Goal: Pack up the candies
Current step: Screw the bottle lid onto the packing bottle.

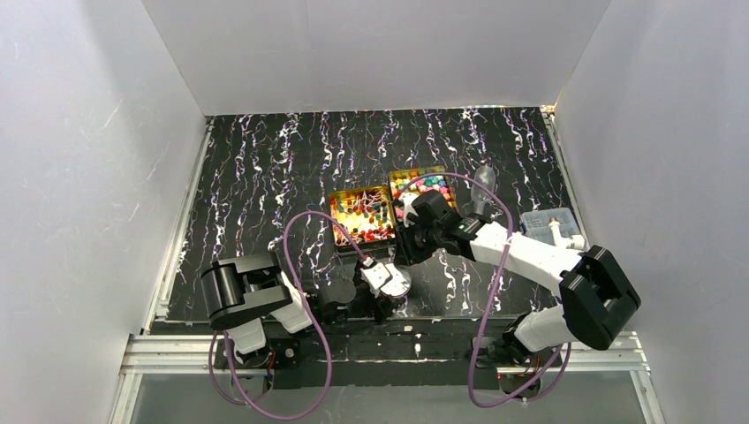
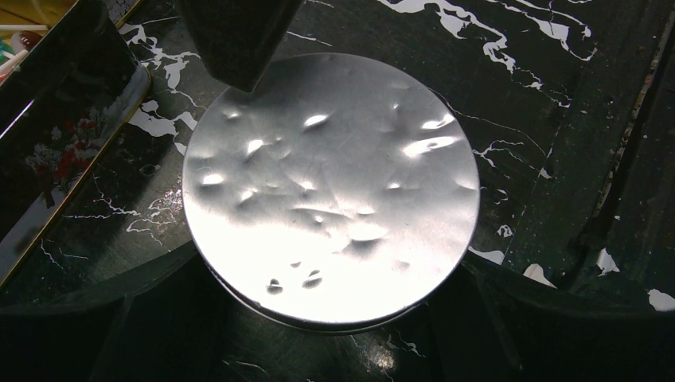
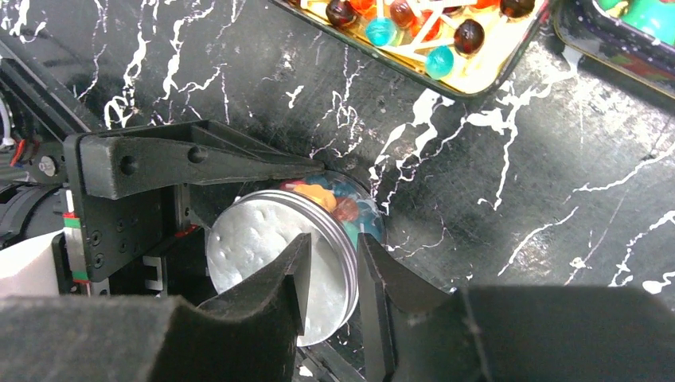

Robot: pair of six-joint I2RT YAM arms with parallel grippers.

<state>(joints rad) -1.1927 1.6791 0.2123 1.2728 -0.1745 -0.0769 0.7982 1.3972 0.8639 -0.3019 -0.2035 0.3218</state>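
A small clear jar (image 1: 397, 281) with a dented silvery lid (image 2: 330, 187) stands near the table's front edge. My left gripper (image 2: 333, 267) is shut on its sides. Candies (image 3: 341, 204) show through the jar's wall under the lid. My right gripper (image 3: 330, 270) hangs over the jar, jaws narrowly open. One finger is over the lid, the other outside the lid's rim (image 3: 344, 239). In the left wrist view one right finger (image 2: 239, 40) rests at the lid's far edge. More candies (image 1: 364, 212) fill two open gold tins, lollipops in the left, round lumps (image 1: 426, 187) in the right.
The left tin's (image 2: 56, 151) flowered wall stands close behind the jar. A clear plastic box (image 1: 552, 225) sits at the right edge of the marbled black table (image 1: 256, 194), with a clear bulb-shaped piece (image 1: 483, 184) behind the right arm. White walls enclose three sides.
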